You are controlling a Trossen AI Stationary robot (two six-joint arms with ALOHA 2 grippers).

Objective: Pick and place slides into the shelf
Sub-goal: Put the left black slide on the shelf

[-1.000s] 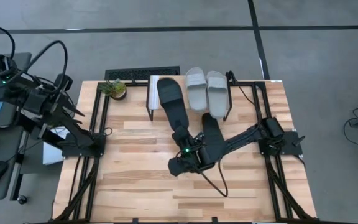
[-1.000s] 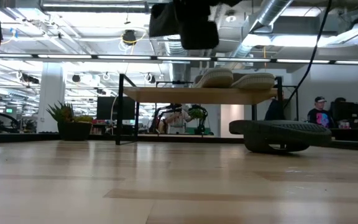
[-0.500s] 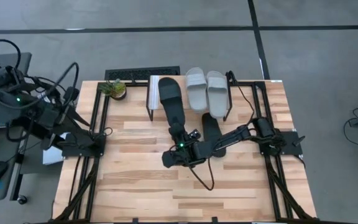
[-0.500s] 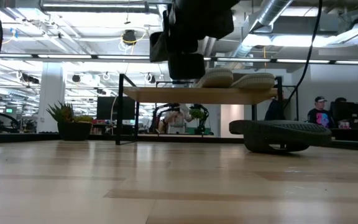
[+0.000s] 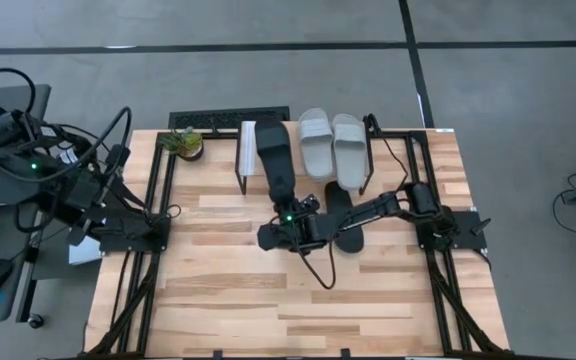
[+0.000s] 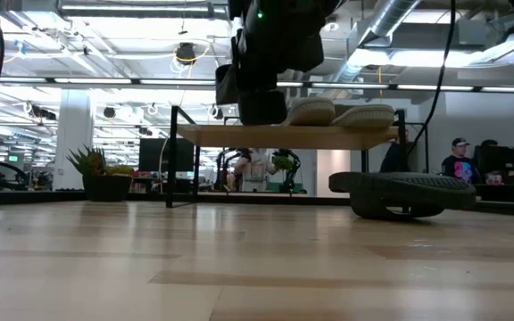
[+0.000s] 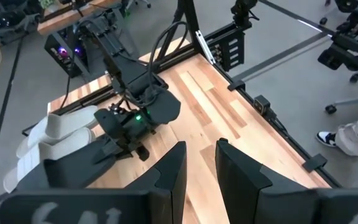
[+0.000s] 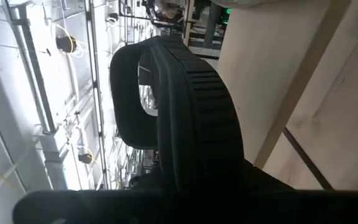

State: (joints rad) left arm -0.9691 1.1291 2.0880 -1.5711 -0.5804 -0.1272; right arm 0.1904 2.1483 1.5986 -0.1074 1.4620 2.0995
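Observation:
My right gripper (image 5: 290,216) hangs over the middle of the table, shut on a black slide (image 5: 274,160). That slide reaches toward the far edge, over the left part of the shelf (image 6: 239,135). Two light grey slides (image 5: 332,148) lie side by side, soles down, on the shelf's plank; the low view shows them too (image 6: 337,113). A second black slide (image 6: 400,193) rests on the table in front of the shelf's right part, partly under the right arm (image 5: 351,238). My left gripper (image 7: 199,169) is open, raised beyond the table's left edge. My right gripper holds the black slide by its near end (image 5: 286,203), coming roughly level from the table's near side, along its length. The slide is lifted clear, ribbed sole (image 8: 197,118) down and strap (image 8: 128,93) up. The slide itself hides the fingers in the wrist view.
A small potted plant (image 5: 186,142) stands at the far left corner, left of the shelf. Black frame rails run along both sides of the table (image 5: 153,230). Bare wood lies across the near half (image 5: 288,310). A person (image 6: 458,160) shows in the room beyond.
My right gripper has carried the black slide toward the far edge and a little left, lowering it until its far end reaches over the shelf's left part. My left arm has shifted its pose off the table's left side.

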